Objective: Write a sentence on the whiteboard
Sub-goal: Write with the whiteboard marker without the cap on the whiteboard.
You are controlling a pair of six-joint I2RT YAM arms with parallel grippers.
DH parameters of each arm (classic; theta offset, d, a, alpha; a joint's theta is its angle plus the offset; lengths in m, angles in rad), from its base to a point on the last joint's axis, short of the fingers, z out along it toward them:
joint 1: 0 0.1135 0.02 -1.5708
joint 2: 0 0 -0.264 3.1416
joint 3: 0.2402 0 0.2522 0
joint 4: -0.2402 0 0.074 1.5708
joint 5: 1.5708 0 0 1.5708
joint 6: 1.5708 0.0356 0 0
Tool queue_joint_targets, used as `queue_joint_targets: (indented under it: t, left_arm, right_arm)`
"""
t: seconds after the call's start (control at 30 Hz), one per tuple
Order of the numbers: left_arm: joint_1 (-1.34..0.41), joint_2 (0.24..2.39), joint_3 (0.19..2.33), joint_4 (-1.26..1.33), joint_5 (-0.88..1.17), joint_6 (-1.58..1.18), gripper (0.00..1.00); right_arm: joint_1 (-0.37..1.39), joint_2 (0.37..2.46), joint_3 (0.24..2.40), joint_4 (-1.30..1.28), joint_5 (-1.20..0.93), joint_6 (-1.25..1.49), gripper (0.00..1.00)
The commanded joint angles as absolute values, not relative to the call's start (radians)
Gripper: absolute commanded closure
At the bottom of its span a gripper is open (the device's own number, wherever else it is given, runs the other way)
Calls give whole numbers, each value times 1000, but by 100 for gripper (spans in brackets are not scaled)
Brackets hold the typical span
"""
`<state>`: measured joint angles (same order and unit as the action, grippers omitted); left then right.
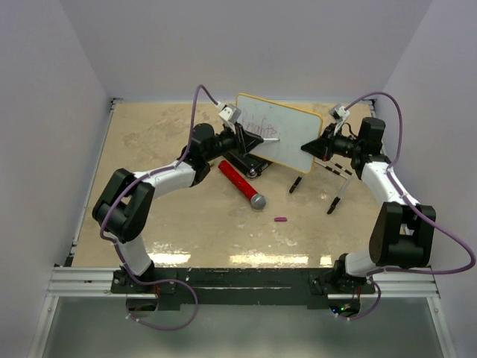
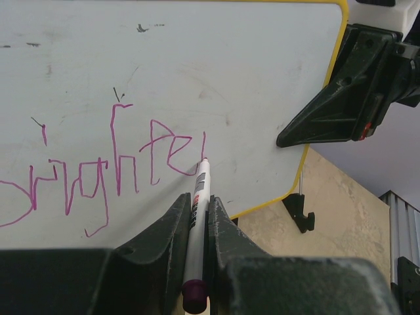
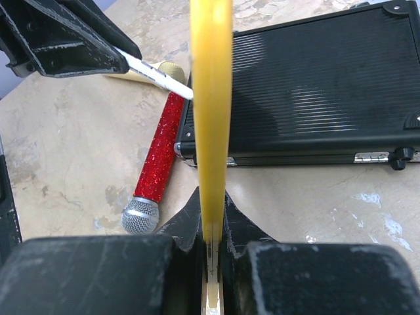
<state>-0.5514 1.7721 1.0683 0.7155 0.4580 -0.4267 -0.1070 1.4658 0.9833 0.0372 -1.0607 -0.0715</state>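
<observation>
Whiteboard (image 1: 279, 130) tilted up over the table (image 1: 186, 216), far middle, magenta word (image 2: 111, 164) scrawled across it; right gripper (image 3: 211, 213) clamps its yellow edge, left gripper (image 2: 197, 207) pinches the marker (image 2: 200, 187), tip touching the board; black case (image 3: 315, 85) and red microphone (image 3: 157, 164) lie beneath

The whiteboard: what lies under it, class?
A black case lies beneath the whiteboard, held tilted by the right gripper. From above the board hides most of it; only one corner shows.
</observation>
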Motion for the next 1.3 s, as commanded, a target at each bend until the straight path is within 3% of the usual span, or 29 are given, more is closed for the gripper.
queue_joint_targets:
  t: [0.0, 0.83, 1.27]
  left_arm:
    - [-552, 1786, 1130, 739, 411, -407, 100]
    - [-580, 1825, 1218, 724, 440, -419, 100]
    - [-534, 1528, 1017, 746, 488, -413, 100]
  right_arm:
    - [-100, 1451, 1011, 23, -1069, -94, 100]
    - [-101, 1454, 1012, 23, -1071, -95, 100]
    - [-100, 1457, 1014, 20, -1060, -98, 100]
